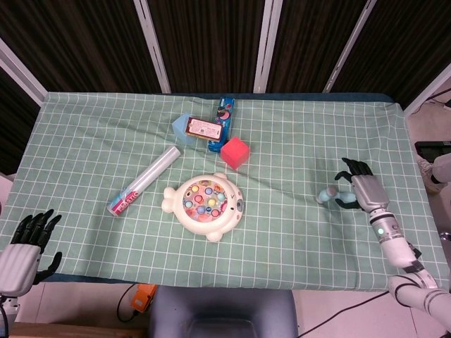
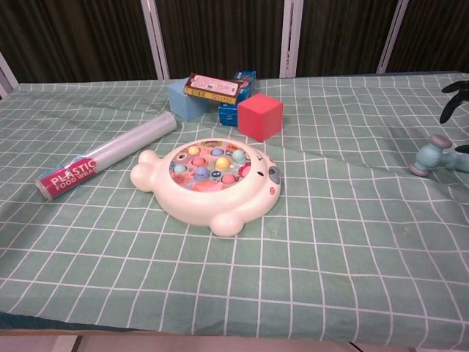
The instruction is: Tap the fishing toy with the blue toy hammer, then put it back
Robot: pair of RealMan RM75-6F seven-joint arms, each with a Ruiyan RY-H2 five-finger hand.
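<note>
The dark fingers [image 1: 350, 166] of the right hand [image 1: 362, 189] are spread and curled slightly downward over the handle end of the small blue toy hammer [image 1: 332, 196], the thumb close beside the handle. Whether any fingertip actually touches it I cannot tell; nothing is gripped. In the chest view only a few black fingertips [image 2: 456, 94] show at the right edge, above the hammer's head [image 2: 431, 156], which lies flat on the cloth with its grey-capped ends pointing up and toward the camera.

The hammer lies on the right side of the green checked tablecloth [image 1: 303, 232], well apart from the cream-coloured, whale-shaped fishing toy [image 1: 204, 204] with coloured fish in its round tray, which sits near the table's middle.

Left of the fishing toy lies a clear roll of plastic food wrap with a red label [image 1: 144, 182], tilted diagonally. Behind it stand a red cube [image 1: 235, 152], a light blue block [image 1: 182, 130] with an orange-edged box [image 1: 205, 129] leaning on it, and a blue packet [image 1: 225, 111].

The left hand [image 1: 25, 248] hangs off the table's near left corner, fingers apart, holding nothing.
</note>
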